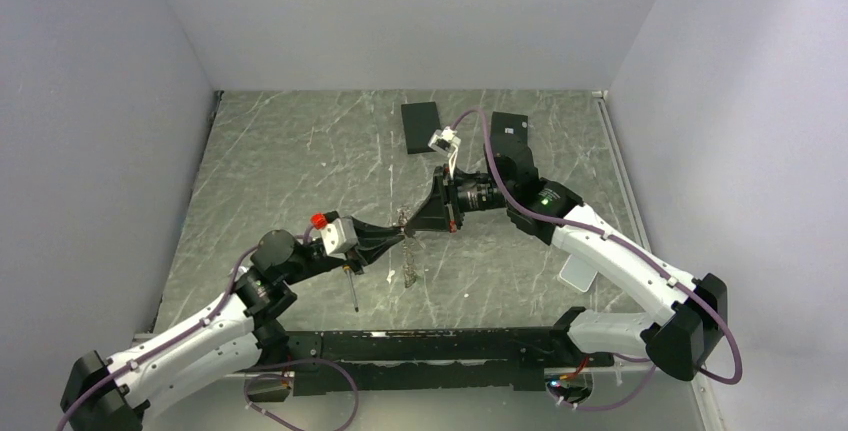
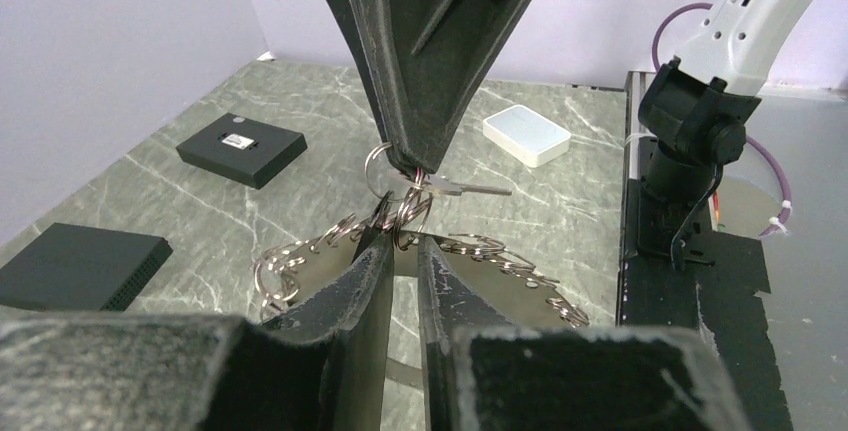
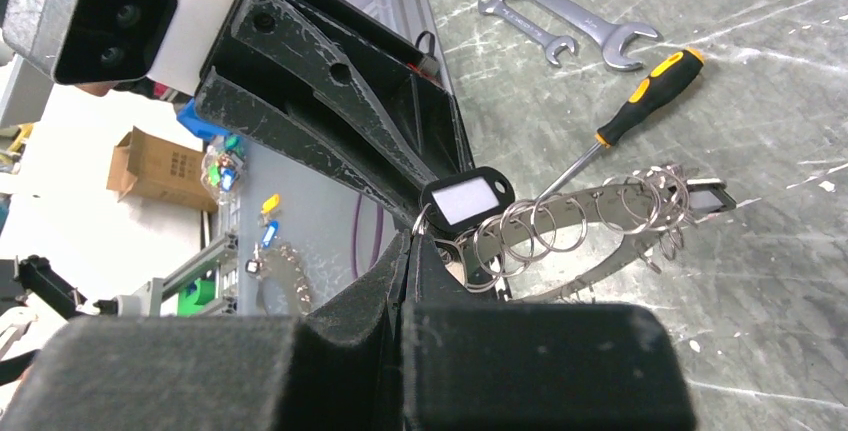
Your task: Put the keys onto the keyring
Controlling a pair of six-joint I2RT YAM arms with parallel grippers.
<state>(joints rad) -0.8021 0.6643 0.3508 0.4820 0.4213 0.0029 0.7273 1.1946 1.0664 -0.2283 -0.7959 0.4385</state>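
My left gripper [image 1: 398, 235] and right gripper [image 1: 413, 219] meet tip to tip above the middle of the table. The keyring [image 2: 300, 263] is a flat curved metal band strung with several small wire rings. My left gripper [image 2: 405, 247] grips it at the top of the arc, fingers nearly together. In the right wrist view the keyring [image 3: 600, 213] curves to the right of a black tag with a white label [image 3: 465, 197]. My right gripper [image 3: 410, 243] is shut on a small ring carrying a grey key [image 2: 465, 188]. The keyring hangs below the grippers.
Two black boxes [image 1: 420, 126] [image 1: 510, 129] lie at the back and a white box [image 2: 526, 135] lies on the right. Two silver wrenches [image 3: 560, 26] and a yellow-and-black screwdriver [image 3: 640, 101] lie on the table near the left arm.
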